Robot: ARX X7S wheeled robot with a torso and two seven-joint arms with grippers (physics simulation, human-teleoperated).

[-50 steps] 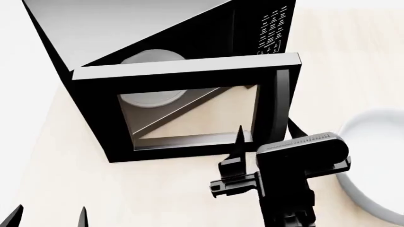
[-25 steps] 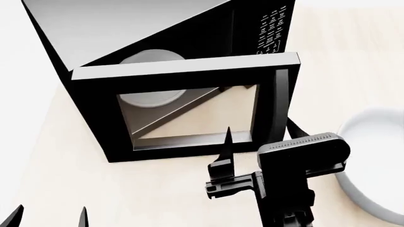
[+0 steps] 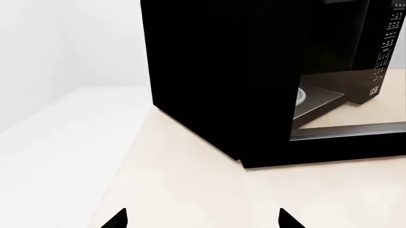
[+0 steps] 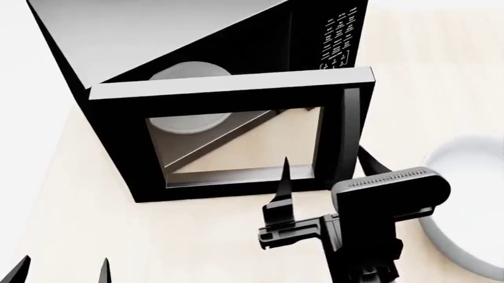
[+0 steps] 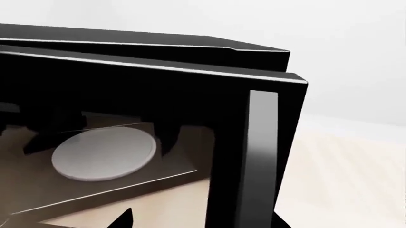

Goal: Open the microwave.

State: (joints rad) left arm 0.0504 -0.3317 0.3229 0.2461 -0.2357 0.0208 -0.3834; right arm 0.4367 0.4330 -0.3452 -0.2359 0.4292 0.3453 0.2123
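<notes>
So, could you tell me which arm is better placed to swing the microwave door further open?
The right. The right gripper sits just in front of the door's handle, while the left gripper hangs low, off the hinge side.

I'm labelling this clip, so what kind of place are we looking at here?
Probably a simulated kitchen counter: a microwave with its door swung open, a pale wooden worktop, and a white bowl-like dish beside it.

A pale wood-grain desk point(image 4: 441, 71) fills most of the head view and also shows in both wrist views. At about 4 o'clock in the head view, a white round bowl point(image 4: 464, 159) sits on the desk, cut off by the frame's edge. Past the desk's edge, at 9 o'clock in the head view, lies a plain white floor point(image 4: 23, 118).
</notes>
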